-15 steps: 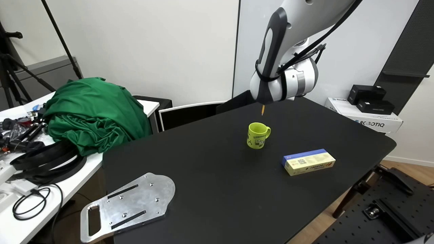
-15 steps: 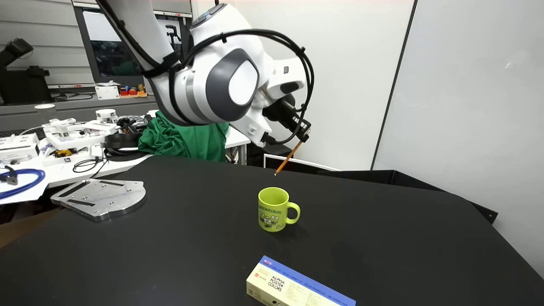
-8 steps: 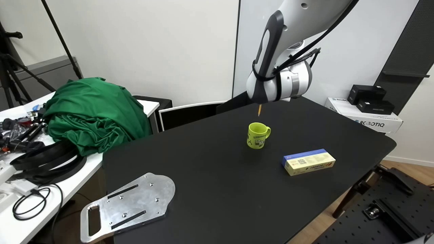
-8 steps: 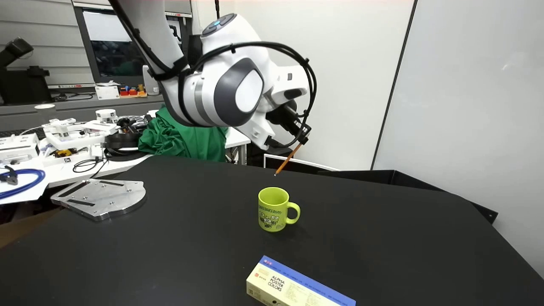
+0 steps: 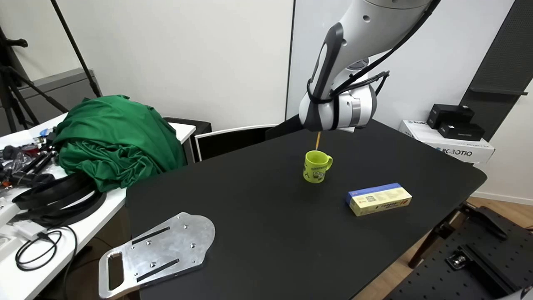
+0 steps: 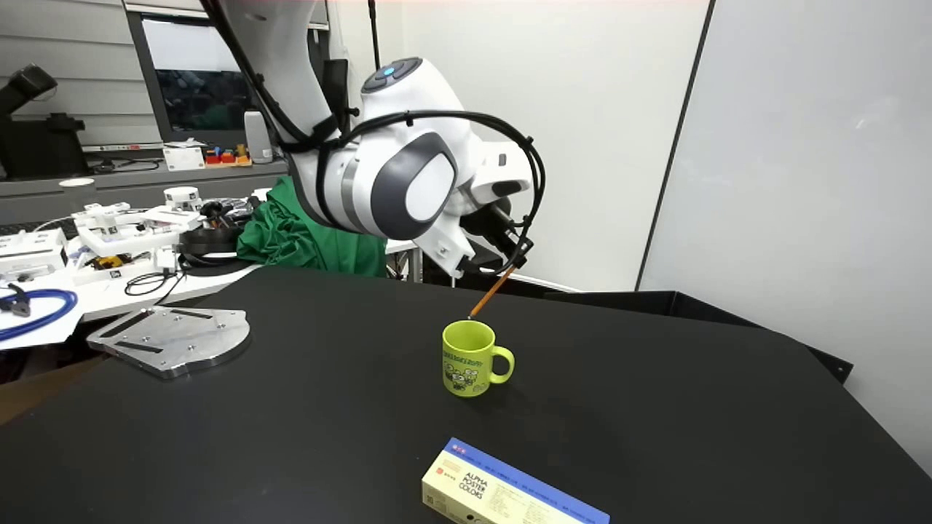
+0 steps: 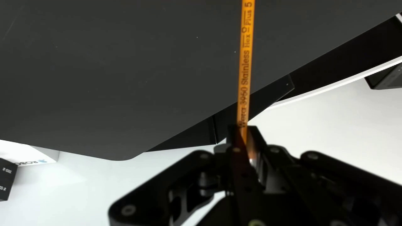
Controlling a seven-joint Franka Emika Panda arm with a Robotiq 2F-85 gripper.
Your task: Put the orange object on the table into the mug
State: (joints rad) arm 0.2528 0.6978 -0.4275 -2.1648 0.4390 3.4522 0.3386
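Also near the mug (image 5: 315, 170), yellow-blue box (image 5: 379, 200)

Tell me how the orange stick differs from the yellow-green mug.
The stick is thin and orange, while the mug is wide, yellow-green and has a handle. The stick leans, held by the gripper; the mug stands upright on the black table. Both carry printed lettering.

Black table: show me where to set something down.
Bare tabletop lies between mug and metal plate, and between plate and box. More lies right of the handle in an exterior view. Crowded: near the mug's rim, where the orange object reaches from the tool; the white desk, bearing green cloth and clutter.
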